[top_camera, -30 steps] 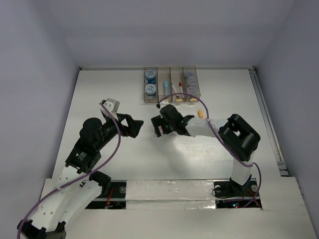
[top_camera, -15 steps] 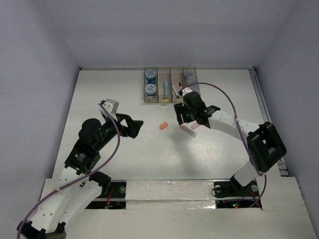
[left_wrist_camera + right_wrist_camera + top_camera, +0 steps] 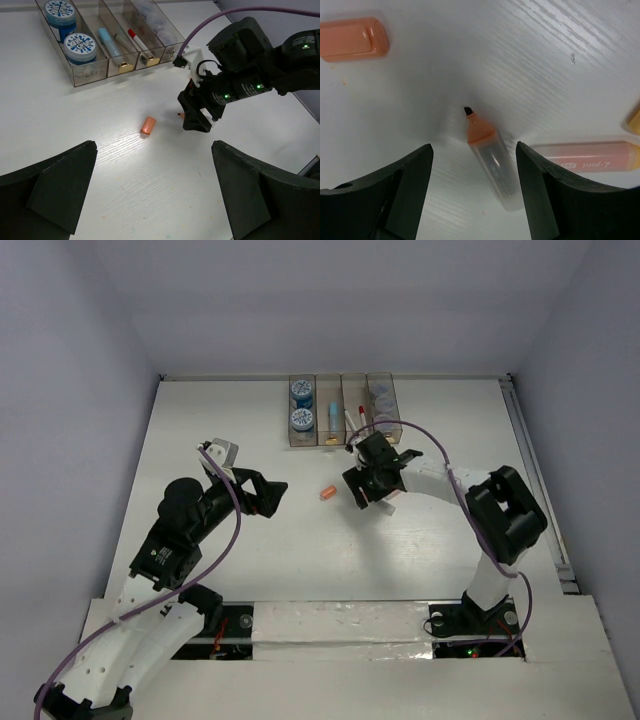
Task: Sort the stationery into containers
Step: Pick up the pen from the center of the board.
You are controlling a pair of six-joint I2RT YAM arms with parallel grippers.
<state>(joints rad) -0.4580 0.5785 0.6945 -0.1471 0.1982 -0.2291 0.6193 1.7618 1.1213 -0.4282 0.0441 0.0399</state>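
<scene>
Right pincer (image 3: 473, 145): I see fingers spread, astride an uncapped orange marker (image 3: 490, 160) on the table (image 3: 545, 50), not touching it.
Top view: the pincer itself covers only that marker's tip end.
Orange cap (image 3: 352, 39): loose, near.
Left pincer (image 3: 154, 145): spread wide, empty.
Containers (image 3: 90, 75): beyond the cap.

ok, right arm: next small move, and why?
Probably lower the right fingers and close them on the uncapped orange marker. It lies on the table in the gap between them, untouched, with one open finger on each side. An orange cap lies apart from it, so capping may come later.
</scene>
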